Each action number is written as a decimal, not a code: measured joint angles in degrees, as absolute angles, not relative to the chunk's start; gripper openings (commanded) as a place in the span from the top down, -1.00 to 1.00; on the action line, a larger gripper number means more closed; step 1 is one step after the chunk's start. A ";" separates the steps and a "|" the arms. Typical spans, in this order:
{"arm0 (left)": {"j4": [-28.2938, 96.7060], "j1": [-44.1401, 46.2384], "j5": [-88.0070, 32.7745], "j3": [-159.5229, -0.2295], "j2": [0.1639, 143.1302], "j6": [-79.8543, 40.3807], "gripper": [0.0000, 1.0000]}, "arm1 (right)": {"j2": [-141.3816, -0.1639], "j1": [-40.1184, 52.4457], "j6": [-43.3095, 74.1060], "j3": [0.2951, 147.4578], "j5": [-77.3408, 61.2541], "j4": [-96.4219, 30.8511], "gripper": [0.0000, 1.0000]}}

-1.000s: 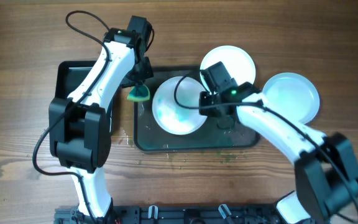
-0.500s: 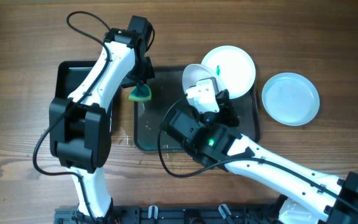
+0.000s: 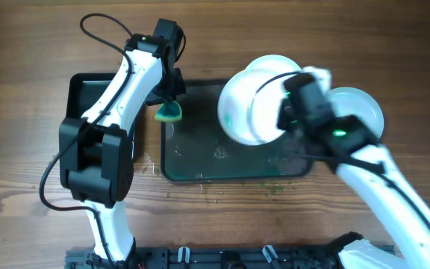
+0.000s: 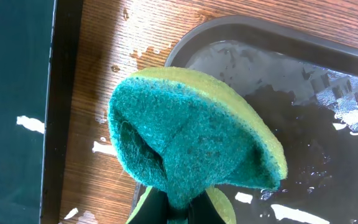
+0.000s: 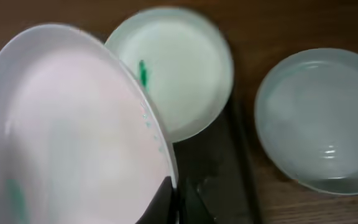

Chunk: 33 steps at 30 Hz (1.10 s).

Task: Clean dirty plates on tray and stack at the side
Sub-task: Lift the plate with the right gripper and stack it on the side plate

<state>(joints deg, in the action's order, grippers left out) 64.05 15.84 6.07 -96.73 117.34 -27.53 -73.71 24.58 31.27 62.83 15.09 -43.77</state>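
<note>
Newly lifted: plate [image 3: 241,112], off tray [image 3: 200,157] centre, carried right toward side plate [image 5: 319,118]; right gripper [image 5: 174,202] jaws clamped on its rim. Stacking likely next; left gripper [image 4: 179,211] jaws pinch sponge [image 4: 191,149].

wooden table [image 3: 21,45], grey-green tray [image 3: 200,161], black tray [image 3: 80,90], white plate [image 5: 316,118]

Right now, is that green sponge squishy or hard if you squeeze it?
Probably squishy: the sponge is bent double where the left gripper pinches it. Likely light too, since that one small pinch holds it up. It may drip, as the tray nearby looks wet.
</note>
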 measured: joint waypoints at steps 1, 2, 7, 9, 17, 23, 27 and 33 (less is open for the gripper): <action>64.05 15.84 6.07 -96.73 117.34 -27.53 0.92 | -71.75 19.49 31.27 62.83 12.14 -44.18 0.92; 64.07 15.84 6.04 -96.73 117.34 -27.53 0.92 | -70.11 13.21 31.51 62.83 9.72 -44.91 0.92; 64.05 15.84 5.93 -96.73 117.34 -27.53 0.92 | -71.48 -14.13 32.62 62.83 5.02 -49.58 0.92; 64.05 15.84 5.93 -96.73 117.34 -27.55 0.92 | -76.97 -20.86 33.04 62.65 5.54 -50.11 0.92; 64.05 15.84 5.93 -96.73 117.34 -27.55 0.92 | -91.57 -22.39 33.41 61.32 5.65 -47.64 0.65; 64.05 15.84 5.93 -96.73 117.34 -27.55 0.92 | -91.79 -22.39 29.21 61.32 4.23 -48.10 0.41; 64.05 15.84 5.93 -96.73 117.34 -27.55 0.92 | -91.94 -21.91 20.80 64.58 -4.29 -52.49 0.19; 64.03 15.84 5.93 -96.73 117.34 -27.53 0.92 | -92.12 -6.22 14.55 70.78 -13.13 -45.10 0.14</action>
<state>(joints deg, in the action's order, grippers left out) 64.03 15.84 5.93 -96.73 117.34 -27.53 -92.12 -6.22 14.55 70.78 -13.13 -45.10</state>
